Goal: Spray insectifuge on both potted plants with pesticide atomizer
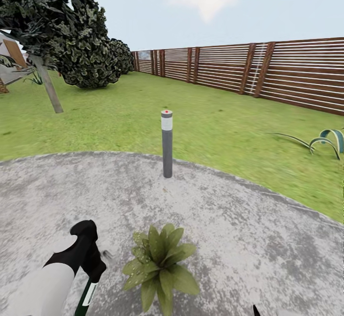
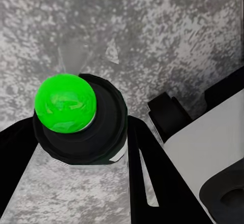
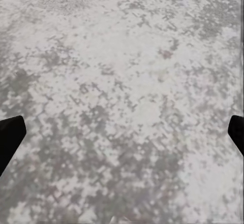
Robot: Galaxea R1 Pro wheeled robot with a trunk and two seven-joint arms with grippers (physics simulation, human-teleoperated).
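My left gripper (image 1: 94, 269) is shut on the pesticide atomizer (image 1: 88, 296), a slim dark green bottle with a white label, hanging low over the patio. In the left wrist view the atomizer (image 2: 81, 120) shows from above, its round cap bright green, with a black finger (image 2: 145, 173) against each side. A broad-leaved potted plant (image 1: 160, 264) stands on the stone just right of the bottle; its leaves hide the pot. My right gripper (image 3: 122, 132) is open over bare patio stone, its fingertips (image 3: 10, 135) far apart.
A grey bollard lamp (image 1: 166, 142) stands at the patio's far edge. Lawn (image 1: 215, 130) lies beyond, up to a brown slatted fence (image 1: 267, 70). Dark bushes (image 1: 86, 48) and a leaning trunk (image 1: 48, 87) sit at the left, a striped-leaf plant (image 1: 325, 142) at the right.
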